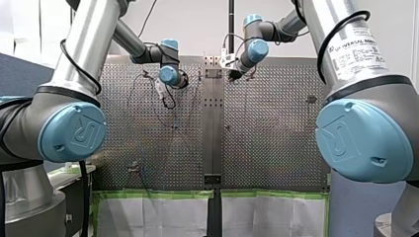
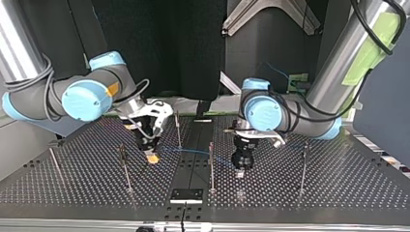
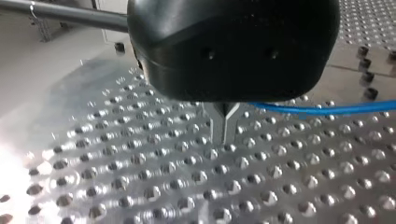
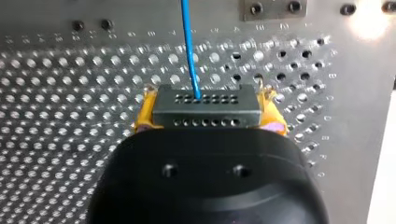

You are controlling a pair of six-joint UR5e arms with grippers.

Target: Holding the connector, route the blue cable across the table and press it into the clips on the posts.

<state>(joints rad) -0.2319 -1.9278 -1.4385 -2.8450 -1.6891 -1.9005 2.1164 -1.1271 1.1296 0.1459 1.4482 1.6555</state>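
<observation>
My right hand (image 4: 208, 119) pinches the dark connector (image 4: 205, 106) between its yellow pads (image 4: 144, 116). The blue cable (image 4: 189, 46) leaves the connector and runs ahead over the perforated counter (image 4: 70, 93). My left hand (image 3: 225, 128) has its metal fingers (image 3: 217, 126) pressed together, tips low over the counter, with the blue cable passing just beside them. Thin posts (image 2: 211, 164) stand near both hands.

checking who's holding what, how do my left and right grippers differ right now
My right gripper has yellow pads, my left gripper bare metal fingers. The right is shut on the dark connector; the left is shut, tips together, without one. The blue cable leaves the connector at the right, but runs beside the left's fingers. Both hover over the perforated table.
</observation>
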